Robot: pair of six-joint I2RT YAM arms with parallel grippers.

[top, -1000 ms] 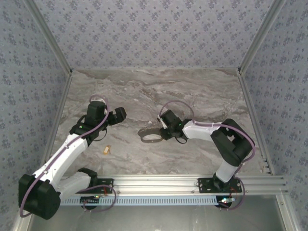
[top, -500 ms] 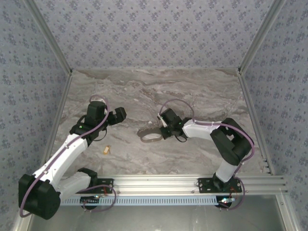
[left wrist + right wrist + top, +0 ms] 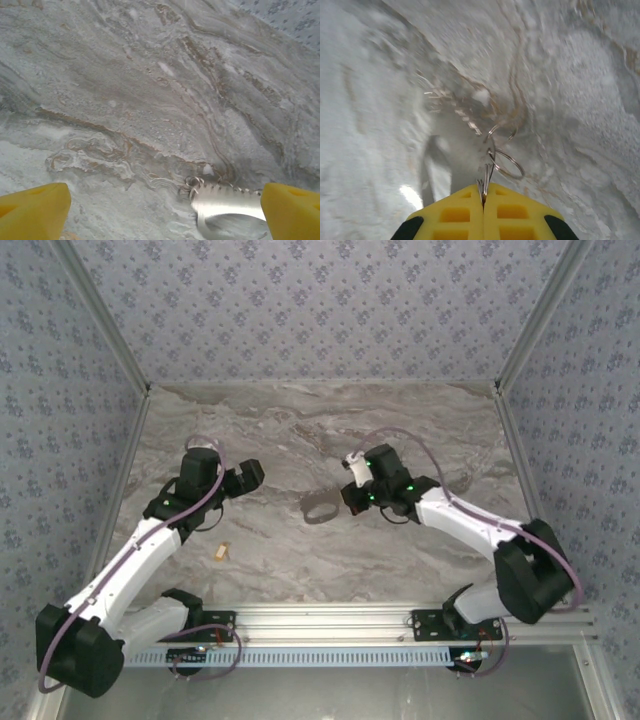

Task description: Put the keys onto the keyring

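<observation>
The keyring (image 3: 319, 508), a dull-grey metal loop, is at mid-table in the top view. My right gripper (image 3: 344, 500) is at the loop's right end. In the right wrist view that gripper (image 3: 483, 189) is shut on thin wire rings (image 3: 506, 163) linked to the blurred grey keyring (image 3: 438, 170). The key (image 3: 224, 552), tiny and brass, lies on the marble near the left arm, apart from both grippers. My left gripper (image 3: 250, 476) is open, left of the loop. In the left wrist view it (image 3: 162, 210) has nothing between its yellow fingertips (image 3: 34, 209), and the keyring (image 3: 225, 204) shows at lower right.
The marble tabletop (image 3: 300, 430) is walled by patterned panels on three sides. An aluminium rail (image 3: 330, 620) with the arm bases runs along the near edge.
My right gripper closed on the keyring's wire rings. The right arm swung its elbow out to the right and drew the loop slightly right and back. The left arm held still.
</observation>
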